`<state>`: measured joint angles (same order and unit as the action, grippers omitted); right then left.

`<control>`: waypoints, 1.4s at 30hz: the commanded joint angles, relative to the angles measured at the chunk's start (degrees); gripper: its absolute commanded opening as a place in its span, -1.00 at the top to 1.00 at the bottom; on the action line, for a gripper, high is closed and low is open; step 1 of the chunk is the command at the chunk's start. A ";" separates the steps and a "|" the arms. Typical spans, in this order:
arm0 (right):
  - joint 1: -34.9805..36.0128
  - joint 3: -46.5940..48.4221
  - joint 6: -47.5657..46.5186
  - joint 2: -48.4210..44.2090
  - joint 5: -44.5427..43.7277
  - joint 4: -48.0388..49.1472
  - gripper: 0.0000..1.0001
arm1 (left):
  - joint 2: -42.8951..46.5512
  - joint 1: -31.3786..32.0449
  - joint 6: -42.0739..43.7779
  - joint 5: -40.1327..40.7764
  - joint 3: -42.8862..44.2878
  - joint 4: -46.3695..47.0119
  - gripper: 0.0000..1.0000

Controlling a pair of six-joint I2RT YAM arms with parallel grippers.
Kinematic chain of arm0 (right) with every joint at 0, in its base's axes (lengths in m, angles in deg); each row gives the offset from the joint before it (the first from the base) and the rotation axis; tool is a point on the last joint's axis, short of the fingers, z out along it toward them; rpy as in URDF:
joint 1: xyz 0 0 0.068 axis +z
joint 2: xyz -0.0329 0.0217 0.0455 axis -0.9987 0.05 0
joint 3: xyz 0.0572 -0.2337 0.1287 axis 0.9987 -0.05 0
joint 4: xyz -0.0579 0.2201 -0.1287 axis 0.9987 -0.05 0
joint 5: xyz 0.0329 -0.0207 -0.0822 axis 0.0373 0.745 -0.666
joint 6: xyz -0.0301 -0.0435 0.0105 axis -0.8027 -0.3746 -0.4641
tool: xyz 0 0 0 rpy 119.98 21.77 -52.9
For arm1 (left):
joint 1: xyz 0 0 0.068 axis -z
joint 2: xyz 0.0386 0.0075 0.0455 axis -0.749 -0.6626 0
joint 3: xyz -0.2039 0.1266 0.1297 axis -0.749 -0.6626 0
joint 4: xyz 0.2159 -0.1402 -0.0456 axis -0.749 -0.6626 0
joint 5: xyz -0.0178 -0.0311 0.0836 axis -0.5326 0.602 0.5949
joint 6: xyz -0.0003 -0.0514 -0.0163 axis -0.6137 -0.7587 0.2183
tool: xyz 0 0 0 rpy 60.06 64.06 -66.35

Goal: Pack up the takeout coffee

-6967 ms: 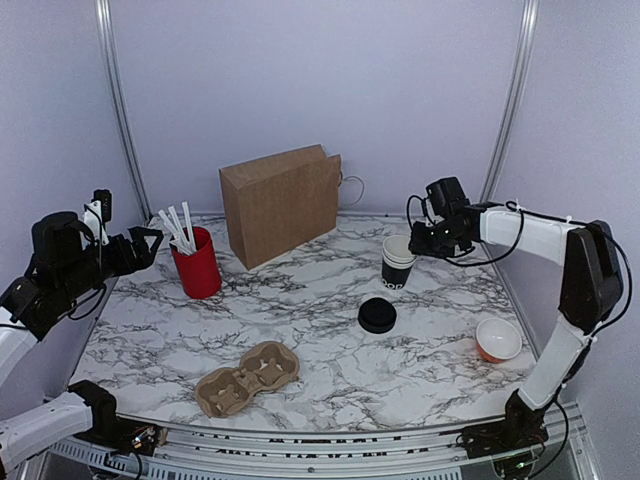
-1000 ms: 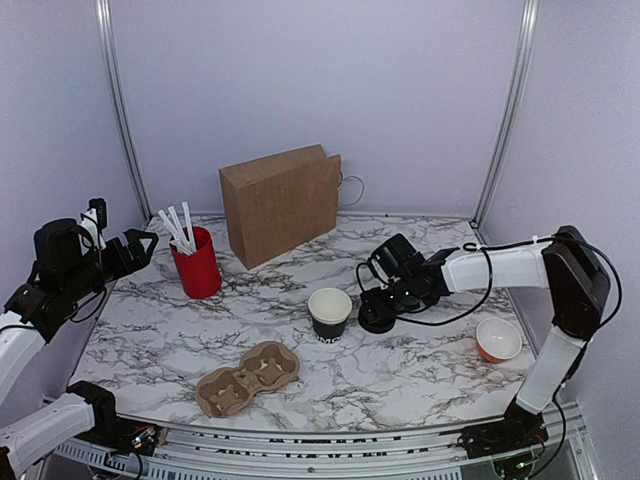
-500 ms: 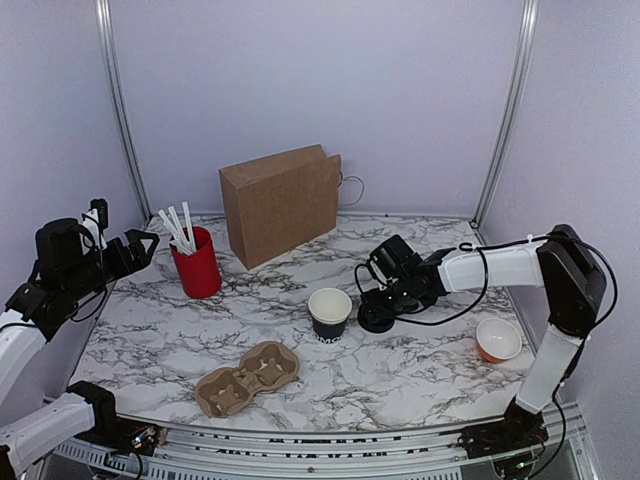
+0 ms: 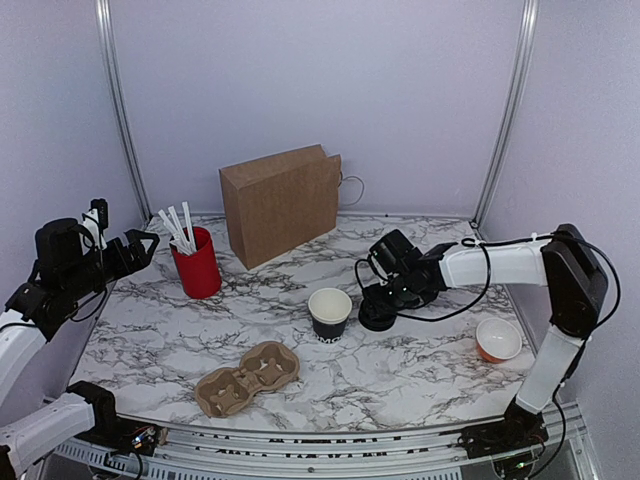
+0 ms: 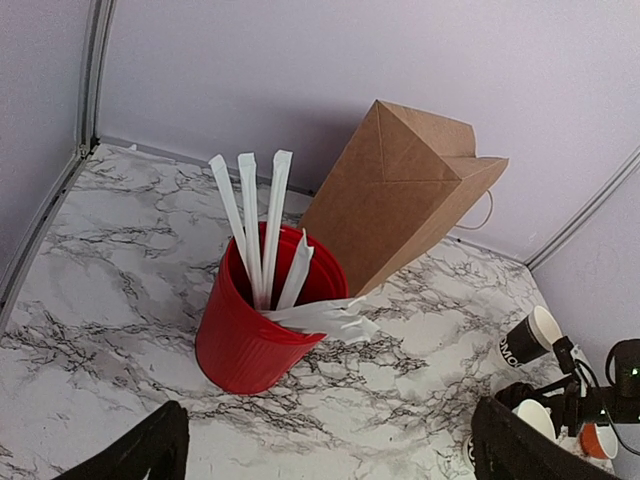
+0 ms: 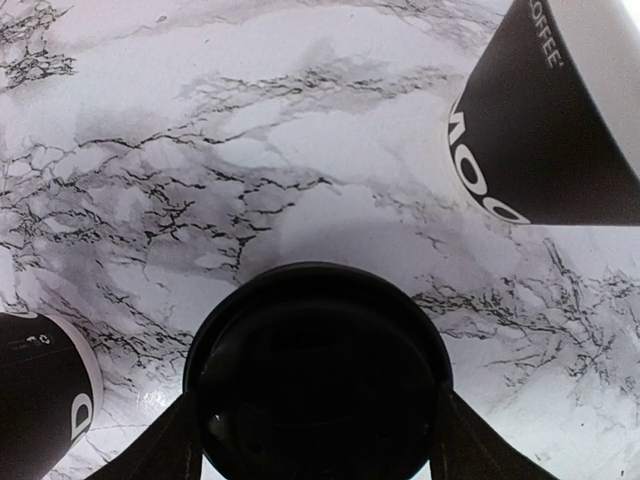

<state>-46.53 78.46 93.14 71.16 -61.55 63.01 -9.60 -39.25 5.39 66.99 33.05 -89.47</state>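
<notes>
The right tool (image 6: 318,445) is pinching the black round plastic lid (image 6: 315,370). In the wrist view its two fingers (image 6: 165,455) bear on opposite sides of the rim. The lid sits low on the white marble-patterned desk (image 4: 150,340), and I cannot tell whether it has left the surface. Just beside the lid, towards the middle of the desk, stands the small black paper cup with white print near its base (image 4: 330,318). It is upright and open, and I take it to be the coffee to be packed. A second matching black cup (image 6: 40,400) sits close under the wrist. Well apart, the left tool (image 4: 148,248) hangs spread wide and holds nothing.

The step looks like lidding the cup. The grip should stay level and the lid should rise straight up before moving sideways, so it clears both cups. It then needs centring over the mouth and pressing evenly, since a tilted lid could tip so light a cup.

Seven seconds ago the lid lay alone, the cups stood stacked further back and the right tool was beside them. A second ago the tool was already at the lid, and it has hardly shifted since.
</notes>
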 commanded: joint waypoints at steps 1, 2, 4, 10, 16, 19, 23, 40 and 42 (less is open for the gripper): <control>0.27 2.38 0.56 -2.45 -1.14 -1.42 -0.32 | -0.15 -0.41 0.61 -1.01 0.89 1.73 -0.98; 0.27 2.34 0.57 -2.48 -1.20 -1.48 -0.32 | -0.15 -0.44 0.57 -1.09 0.94 1.75 -0.98; 0.27 2.20 0.73 -2.57 -1.23 -1.48 -0.32 | -0.13 -0.49 0.58 -1.20 0.91 1.77 -0.98; 0.27 2.16 0.90 -2.26 -0.33 -1.09 -0.32 | -0.09 -0.60 0.60 -1.50 0.92 1.86 -0.98; 0.27 2.25 1.02 -1.89 0.49 -0.87 -0.40 | -0.12 -0.60 0.53 -1.64 0.88 1.82 -0.98; 0.28 2.24 1.10 -1.80 0.62 -0.82 -0.47 | -0.17 -0.67 0.57 -1.74 0.83 1.87 -0.98; 0.27 2.12 1.20 -1.74 0.62 -0.82 -0.58 | -0.15 -0.72 0.47 -1.90 0.88 1.96 -0.98; -0.01 1.99 0.77 1.19 0.60 0.29 -0.59 | -0.27 -1.00 0.45 -2.24 0.81 1.92 -0.98; -0.17 2.04 0.72 1.84 0.53 0.56 -0.59 | -0.32 -1.03 0.50 -2.30 0.81 1.94 -0.98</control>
<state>-46.53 78.46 94.00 71.14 -60.98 62.44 -9.65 -39.95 5.37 65.42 33.05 -89.45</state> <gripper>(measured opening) 0.797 0.991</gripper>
